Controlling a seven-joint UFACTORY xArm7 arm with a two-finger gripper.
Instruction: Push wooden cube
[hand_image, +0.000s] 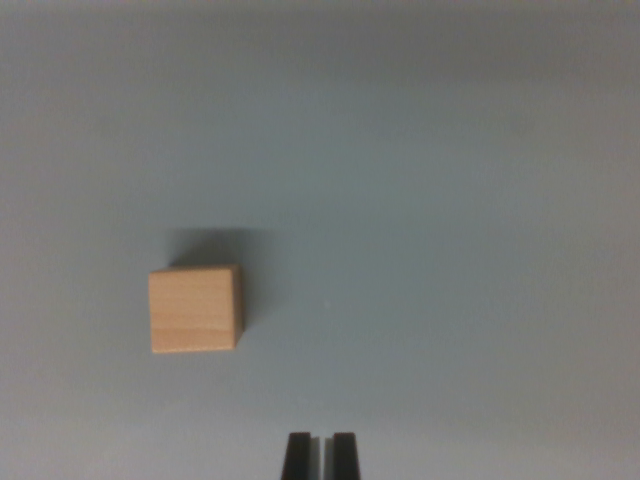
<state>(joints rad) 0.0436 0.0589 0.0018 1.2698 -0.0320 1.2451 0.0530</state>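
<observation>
Nothing to read here: no words, no labels, no brands, no numbers. The wooden cube (196, 309) shows only bare grain on its top face, and the grey table (450, 200) under it carries no mark or sign at all.

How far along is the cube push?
Done: nothing that shows; the cube sits alone on the grey table, with no sign of contact. In hand: the gripper shows at the bottom edge, fingertips nearly together, apart from the cube and off to the wrist view's right of it. Left: line up with the cube, make contact and push.
</observation>
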